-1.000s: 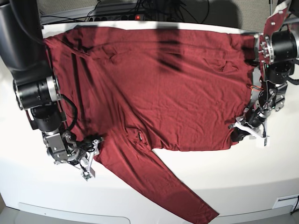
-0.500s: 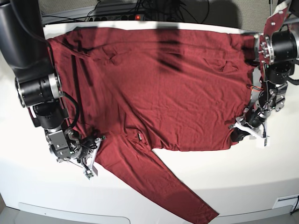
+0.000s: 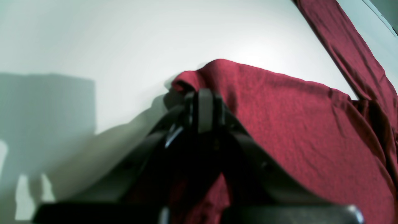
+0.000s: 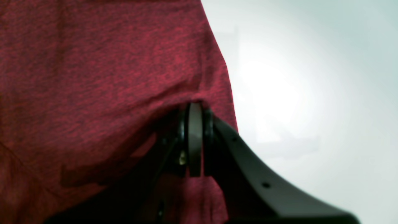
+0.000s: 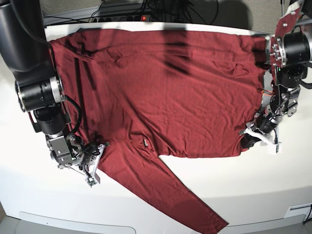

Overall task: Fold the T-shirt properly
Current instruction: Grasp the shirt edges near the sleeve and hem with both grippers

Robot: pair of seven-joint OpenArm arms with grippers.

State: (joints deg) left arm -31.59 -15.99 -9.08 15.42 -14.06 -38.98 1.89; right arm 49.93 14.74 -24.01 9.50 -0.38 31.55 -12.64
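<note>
The left claw [image 3: 203,107] is pinched on the hem corner of the maroon T-shirt [image 5: 165,92], and the right claw [image 4: 194,137] is clamped on its edge near the sleeve. The shirt is spread flat across the white bench [image 5: 273,195], both arms reaching low.

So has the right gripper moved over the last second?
Barely. The right gripper, shut on the T-shirt, sits near where it was beside the white table's front edge, only slightly shifted.
</note>
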